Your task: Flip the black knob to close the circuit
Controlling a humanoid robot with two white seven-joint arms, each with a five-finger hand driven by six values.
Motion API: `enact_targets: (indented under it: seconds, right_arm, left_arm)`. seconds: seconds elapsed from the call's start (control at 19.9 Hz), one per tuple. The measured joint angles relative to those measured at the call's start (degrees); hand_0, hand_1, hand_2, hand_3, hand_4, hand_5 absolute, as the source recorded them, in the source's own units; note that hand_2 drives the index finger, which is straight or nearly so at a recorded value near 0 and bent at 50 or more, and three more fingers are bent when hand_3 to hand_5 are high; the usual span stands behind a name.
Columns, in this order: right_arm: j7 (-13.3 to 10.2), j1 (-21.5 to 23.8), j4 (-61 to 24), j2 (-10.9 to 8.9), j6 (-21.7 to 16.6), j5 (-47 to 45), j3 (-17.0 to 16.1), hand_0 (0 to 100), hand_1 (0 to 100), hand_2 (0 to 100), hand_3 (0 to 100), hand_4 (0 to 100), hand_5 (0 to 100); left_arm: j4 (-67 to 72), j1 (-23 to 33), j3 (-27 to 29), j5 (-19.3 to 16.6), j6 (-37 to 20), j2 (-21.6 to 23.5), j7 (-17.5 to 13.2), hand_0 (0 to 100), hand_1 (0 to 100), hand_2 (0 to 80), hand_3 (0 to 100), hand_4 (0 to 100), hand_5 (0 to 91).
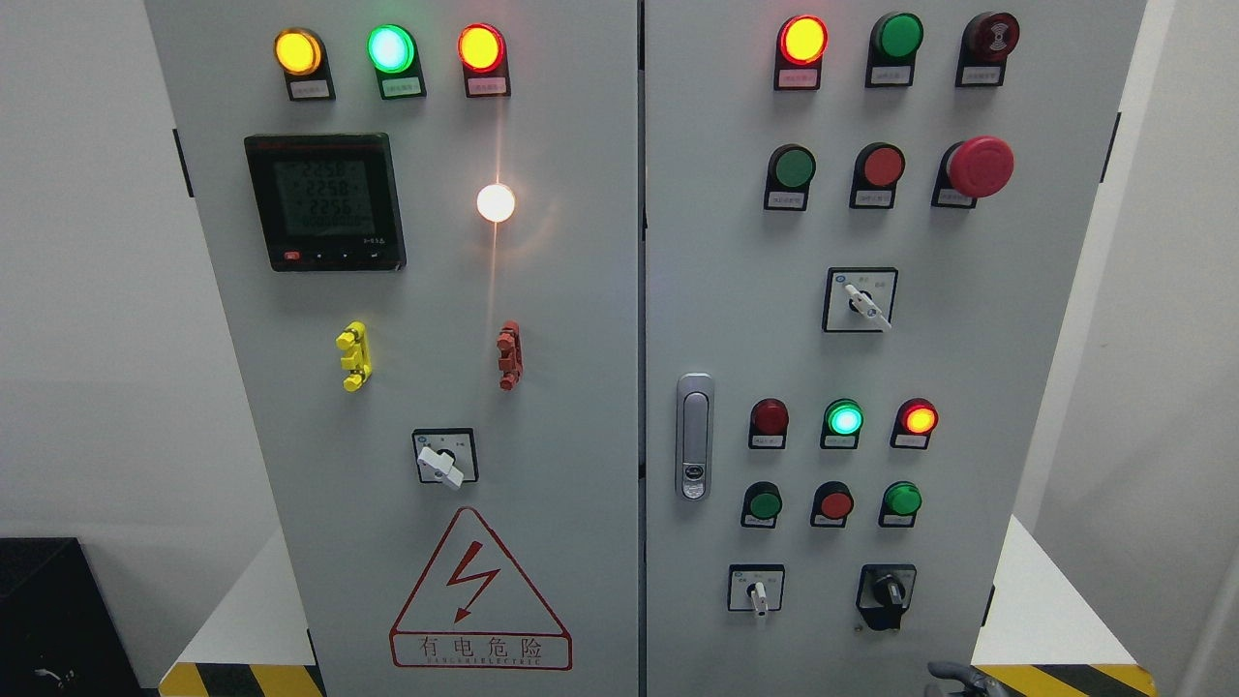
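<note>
The black knob sits at the lower right of the grey cabinet's right door, its handle pointing roughly straight down. A small dark grey part of my right hand shows at the bottom edge, just below and to the right of the knob and apart from it. Too little of it shows to tell how it is held. My left hand is out of view.
Left of the knob is a white selector switch; another white one is higher up. Lit and unlit lamps and buttons, a red emergency stop and a door latch are on the right door. The left door holds a meter.
</note>
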Motion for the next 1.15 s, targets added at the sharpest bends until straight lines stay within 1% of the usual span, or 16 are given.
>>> enact_targets:
  seconds: [0.05,0.1,0.15,0.25,0.35,0.45,0.7,1.15]
  right_arm:
    - [-0.1,0.4,-0.2,0.01,-1.1,-2.2,0.0,0,0,11,25,20,14]
    - [0.6,0.8,-0.3,0.01,-2.6,-4.2,0.0,0,0,9,22,18,12]
    - [1.5,1.2,-0.5,0.01,-4.0,-5.6,0.0,0,0,8,21,17,11]
    - [3.7,2.0,-0.7,0.01,-6.3,-8.0,0.0,0,0,4,16,11,4]
    - [5.1,2.7,-0.9,0.01,-7.6,-9.7,0.1,0,0,2,13,7,0]
    - [6.2,3.2,-1.1,0.01,-8.1,-10.9,0.1,0,0,1,12,6,0]
    - [6.8,3.9,-1.4,0.02,-8.6,-12.6,0.2,0,0,1,11,5,0]
    - [6.9,4.6,-1.7,0.02,-9.2,-15.8,0.2,0,0,1,11,5,0]
  left_arm:
    - [0.0,0.0,0.0,0.0,0.0,0.0,0.0,12,56,0.0,0,0,0.0]
    - [0.0,0.0,0.0,0.0,0.0,0.0,0.0,12,56,0.0,0,0,0.0]
    - [0.0,0.0,0.0,0.0,0.0,0.0,0.0,12,56,0.0,0,0,0.0]
    - [0.0,0.0,0.0,0.0,0.0,0.0,0.0,12,56,0.0,0,0,0.0]
    - [0.0,0.0,0.0,0.0,0.0,0.0,0.0,12,56,0.0,0,0,0.0]
    - [0.0,0.0,0.0,0.0,0.0,0.0,0.0,12,56,0.0,0,0,0.0]
    - [0.0,0.0,0.0,0.0,0.0,0.0,0.0,12,56,0.0,0,0,0.0]
    - [0.0,0.0,0.0,0.0,0.0,0.0,0.0,12,56,0.0,0,0,0.0]
